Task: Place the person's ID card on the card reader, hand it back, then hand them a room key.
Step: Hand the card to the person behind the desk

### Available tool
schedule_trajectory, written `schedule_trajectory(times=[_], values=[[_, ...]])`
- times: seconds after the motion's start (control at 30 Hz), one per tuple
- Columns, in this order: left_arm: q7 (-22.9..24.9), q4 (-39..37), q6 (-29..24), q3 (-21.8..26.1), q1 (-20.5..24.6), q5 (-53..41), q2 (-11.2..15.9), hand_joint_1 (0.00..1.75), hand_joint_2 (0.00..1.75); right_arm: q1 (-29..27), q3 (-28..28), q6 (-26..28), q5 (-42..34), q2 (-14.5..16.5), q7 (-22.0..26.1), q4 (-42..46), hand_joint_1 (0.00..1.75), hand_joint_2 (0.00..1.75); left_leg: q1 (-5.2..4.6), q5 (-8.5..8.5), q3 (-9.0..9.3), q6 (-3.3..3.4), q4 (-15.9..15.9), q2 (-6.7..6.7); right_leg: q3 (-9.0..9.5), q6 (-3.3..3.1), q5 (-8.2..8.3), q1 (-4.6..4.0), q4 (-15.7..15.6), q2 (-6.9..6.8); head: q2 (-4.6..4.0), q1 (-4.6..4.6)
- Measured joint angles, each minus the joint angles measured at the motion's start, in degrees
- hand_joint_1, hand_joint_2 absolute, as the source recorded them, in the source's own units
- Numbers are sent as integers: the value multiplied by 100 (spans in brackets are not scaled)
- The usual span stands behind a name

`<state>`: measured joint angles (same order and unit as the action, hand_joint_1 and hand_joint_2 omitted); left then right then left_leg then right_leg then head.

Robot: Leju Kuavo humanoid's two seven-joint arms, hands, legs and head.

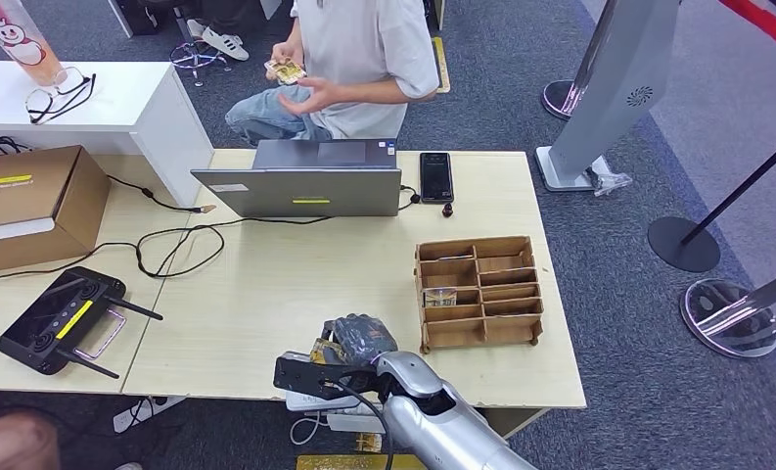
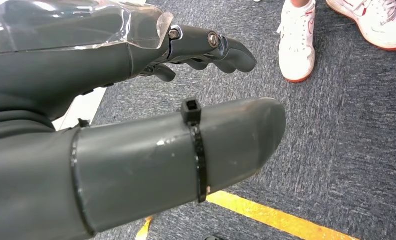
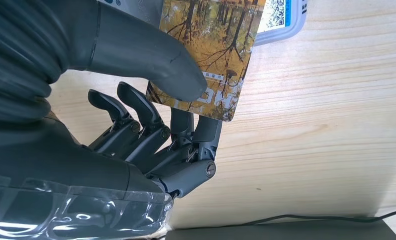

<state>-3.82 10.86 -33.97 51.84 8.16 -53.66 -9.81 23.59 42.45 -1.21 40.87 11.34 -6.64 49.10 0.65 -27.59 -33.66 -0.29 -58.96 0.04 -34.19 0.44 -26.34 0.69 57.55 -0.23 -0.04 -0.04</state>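
Glossy printed card (image 3: 205, 55), autumn-tree picture on its face, is pinched in the right hand (image 3: 151, 120): thumb pressed on the face, fingers (image 3: 183, 125) curled under the near edge. In the right wrist view the card's far end lies over a white and blue device with a QR sticker, probably the card reader (image 3: 285, 20), though little of it is visible. In the head view this hand (image 1: 359, 343) sits low over the front edge of the wooden table (image 1: 286, 294), left of the compartment box (image 1: 479, 292). Judgement: thin, stiff, very light, slick-surfaced; it should slide easily on the table and is hard to lift once flat, so keep a thumb-over, fingers-under pinch at one short edge. The left hand (image 2: 151, 125) hangs over grey carpet, fingers apart, nothing in it. A person (image 1: 364, 49) seated behind the laptop (image 1: 305, 181) holds another card (image 1: 286, 70).
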Motion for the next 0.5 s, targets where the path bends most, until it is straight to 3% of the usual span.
schedule_trajectory(times=[0.5], values=[[-76, 0, -37, 0, 3, -5, -1, 0, 0, 0, -12, -30, -271, -11, 232, 49, 175, 175, 0, 0, 1, 0, 0, 0, -1, 0, 0, 0, 0, 1, 0, 0]])
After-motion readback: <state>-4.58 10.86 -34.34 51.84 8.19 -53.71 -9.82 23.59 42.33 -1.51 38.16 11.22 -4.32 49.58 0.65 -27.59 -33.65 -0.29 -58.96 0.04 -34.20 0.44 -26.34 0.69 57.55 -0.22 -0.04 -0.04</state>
